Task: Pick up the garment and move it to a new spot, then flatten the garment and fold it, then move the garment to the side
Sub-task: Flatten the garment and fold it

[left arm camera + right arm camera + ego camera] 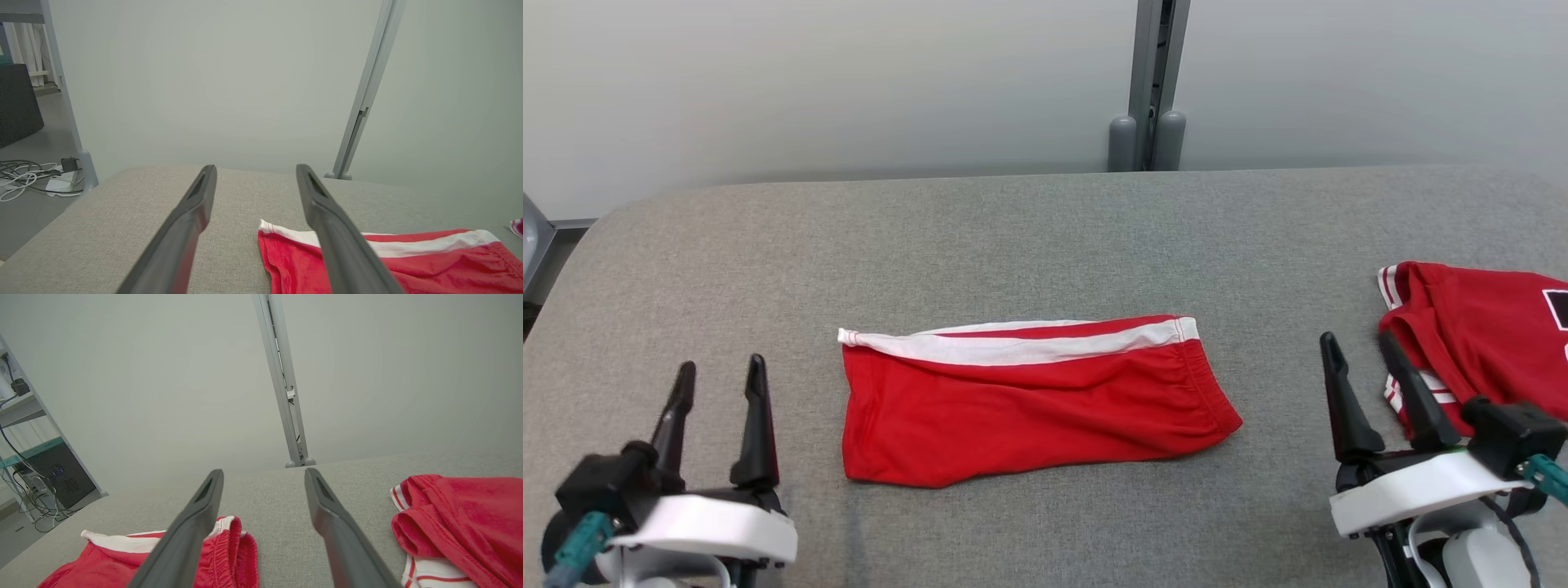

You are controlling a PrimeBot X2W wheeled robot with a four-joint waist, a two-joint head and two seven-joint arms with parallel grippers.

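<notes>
Head view: the red shorts (1029,408) are lying flat at the middle of the grey table (1045,237), doubled over with the white stripe running along the 12 o'clock edge.
Long axis: it is running from 9 o'clock to 3 o'clock across the table, with the leg hem ending at 9 and the elastic waistband at 3.
Left gripper (722,364): it is hovering over the table with its fingers standing wide apart and nothing between them. The hem end is sitting at about 3 o'clock from its fingertips, near but apart.
Right gripper (1357,336): it is likewise gaping fully and carrying nothing. The waistband end is lying at about 9 o'clock from its fingertips, near but apart.
Nearer arm: neither is looking clearly closer, since each is facing its own end of the shorts across a similar gap.
Second garment: a red jersey (1478,327) with white trim is resting at 3 o'clock of the right gripper, just beside its fingers and well apart from the shorts.
Judgement: the shorts are looking like the piece in hand, and the coming move is probably turning on each arm reaching inward along that long axis, the right one steering away from the jersey.
</notes>
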